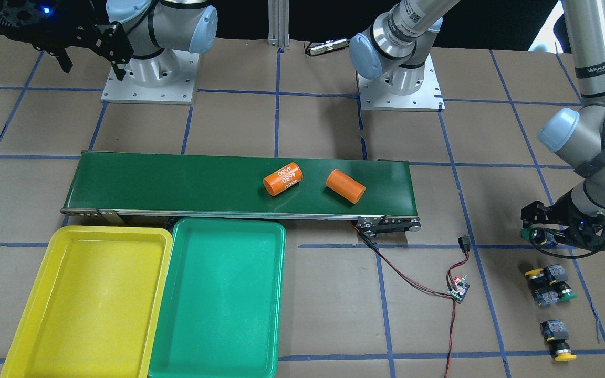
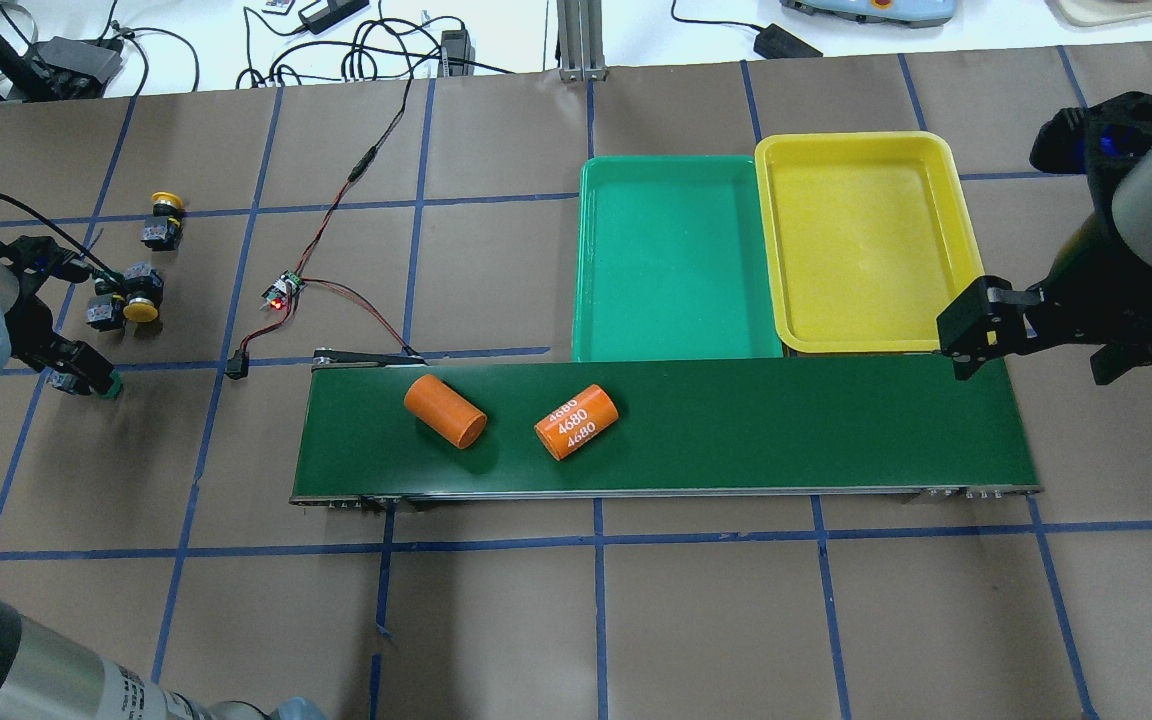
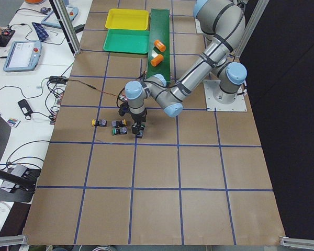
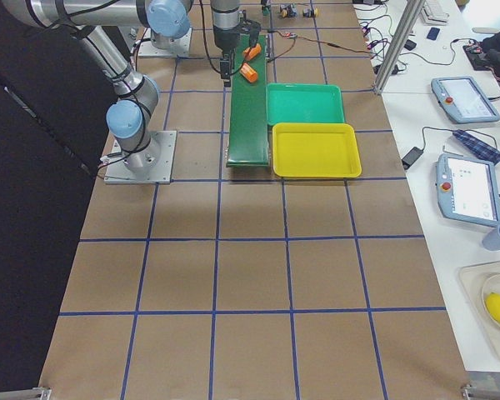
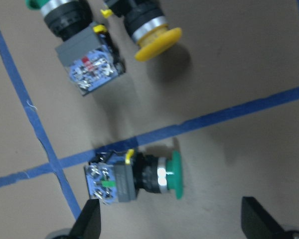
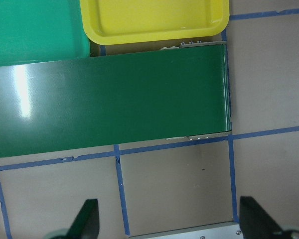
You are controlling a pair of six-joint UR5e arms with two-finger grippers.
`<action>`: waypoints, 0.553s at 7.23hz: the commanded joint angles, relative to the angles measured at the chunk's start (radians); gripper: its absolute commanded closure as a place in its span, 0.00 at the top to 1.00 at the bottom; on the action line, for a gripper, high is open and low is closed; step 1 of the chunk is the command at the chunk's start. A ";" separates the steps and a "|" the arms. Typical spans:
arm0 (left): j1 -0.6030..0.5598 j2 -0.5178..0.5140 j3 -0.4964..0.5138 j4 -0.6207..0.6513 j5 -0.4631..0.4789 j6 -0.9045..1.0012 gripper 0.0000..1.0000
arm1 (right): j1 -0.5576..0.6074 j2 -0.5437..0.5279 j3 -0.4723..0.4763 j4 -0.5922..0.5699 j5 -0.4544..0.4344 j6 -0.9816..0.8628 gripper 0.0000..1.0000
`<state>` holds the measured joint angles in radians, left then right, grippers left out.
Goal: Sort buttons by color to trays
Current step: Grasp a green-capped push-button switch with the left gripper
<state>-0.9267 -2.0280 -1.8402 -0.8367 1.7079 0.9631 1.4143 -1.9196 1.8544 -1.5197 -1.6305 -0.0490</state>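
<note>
The fingers of the left gripper stand wide and empty; the long dark-green conveyor belt and the shallow green plastic tray beside it lie far from them, while the green-capped black push-button lies on its side between them, nearer one finger. We judge it best to centre on its switch body before closing. The left wrist view shows us that offset, which the overhead view cannot.

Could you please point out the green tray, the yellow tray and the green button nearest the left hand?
green tray (image 2: 676, 260): overhead view, bare floor.
yellow tray (image 2: 861, 240): overhead view, bare floor.
green button (image 5: 135, 177): left wrist view, middle of its body.
</note>
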 commanded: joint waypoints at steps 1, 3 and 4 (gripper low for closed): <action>0.012 -0.035 0.003 0.008 -0.017 0.005 1.00 | 0.000 -0.007 0.012 0.000 0.003 0.006 1.00; 0.008 -0.038 0.001 0.036 -0.025 0.003 0.39 | 0.000 -0.004 0.009 0.000 0.000 0.001 1.00; -0.003 -0.005 -0.016 0.024 -0.048 -0.013 0.11 | 0.000 -0.004 0.011 0.000 0.000 0.001 1.00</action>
<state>-0.9200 -2.0579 -1.8435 -0.8075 1.6793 0.9629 1.4143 -1.9228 1.8646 -1.5205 -1.6300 -0.0476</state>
